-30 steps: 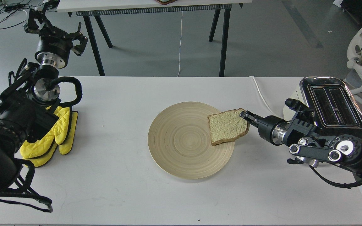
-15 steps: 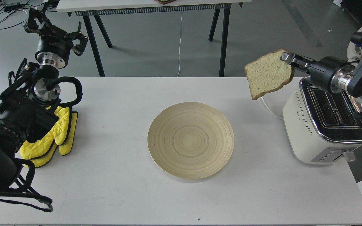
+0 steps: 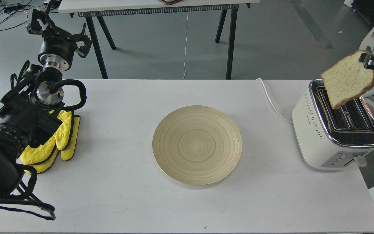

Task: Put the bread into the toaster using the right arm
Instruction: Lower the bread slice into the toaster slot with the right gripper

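Observation:
My right gripper (image 3: pixel 367 61) comes in at the right edge, shut on the top crust of the bread (image 3: pixel 347 79). The slice is pale and speckled with a brown crust. It hangs tilted in the air, its lower corner over the back left part of the toaster (image 3: pixel 320 136). The toaster is cream-white with a chrome top and two open slots, and stands at the table's right end. Most of the right arm is out of view. My left gripper (image 3: pixel 58 31) is raised at the far left, its fingers spread and empty.
A round wooden plate (image 3: pixel 196 144) lies empty in the middle of the white table (image 3: pixel 125 201). Yellow oven mitts (image 3: pixel 52 146) lie at the left under my left arm. The toaster's white cord (image 3: pixel 271 100) runs off the table's back edge. Another table stands behind.
My right gripper lifted the bread off the plate, carried it up and to the right, and now holds it over the toaster. The left arm has barely moved.

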Available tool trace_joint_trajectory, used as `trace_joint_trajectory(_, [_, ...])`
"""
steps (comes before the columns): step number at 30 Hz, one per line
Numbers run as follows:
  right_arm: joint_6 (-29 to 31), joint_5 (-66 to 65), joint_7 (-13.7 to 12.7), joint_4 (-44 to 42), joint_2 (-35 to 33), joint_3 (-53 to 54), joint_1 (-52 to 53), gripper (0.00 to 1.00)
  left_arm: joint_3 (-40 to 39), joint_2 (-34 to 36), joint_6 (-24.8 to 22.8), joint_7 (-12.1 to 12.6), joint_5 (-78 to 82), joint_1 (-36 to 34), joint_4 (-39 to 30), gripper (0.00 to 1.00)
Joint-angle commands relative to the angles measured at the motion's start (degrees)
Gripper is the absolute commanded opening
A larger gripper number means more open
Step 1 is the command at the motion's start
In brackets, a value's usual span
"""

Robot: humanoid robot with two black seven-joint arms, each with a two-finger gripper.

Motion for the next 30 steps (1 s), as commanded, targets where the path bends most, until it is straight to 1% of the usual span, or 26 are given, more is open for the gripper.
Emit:
trace_joint_trajectory(1, [0.4, 0.2, -0.7, 0.2, -1.2, 0.1, -0.1, 0.01, 0.0, 0.0, 0.0, 0.0, 0.0, 0.0, -0.1, 1.0])
trace_joint_trajectory(6, [0.4, 0.2, -1.8, 0.8, -1.3, -0.3, -1.0, 0.01, 0.0, 0.0, 0.0, 0.0, 0.0, 0.0, 0.1, 1.0])
trace_joint_trajectory(24, [-0.5, 0.8, -2.5, 1.1, -0.9, 0.1, -4.7, 0.01, 0.0, 0.0, 0.0, 0.0, 0.0, 0.0, -0.1, 1.0])
trace_joint_trajectory(30, [-0.7, 5.4, -2.4, 2.5, -0.4, 0.0, -5.1, 0.01, -0.1, 0.0, 0.0, 0.0, 0.0, 0.0, -0.1, 1.0])
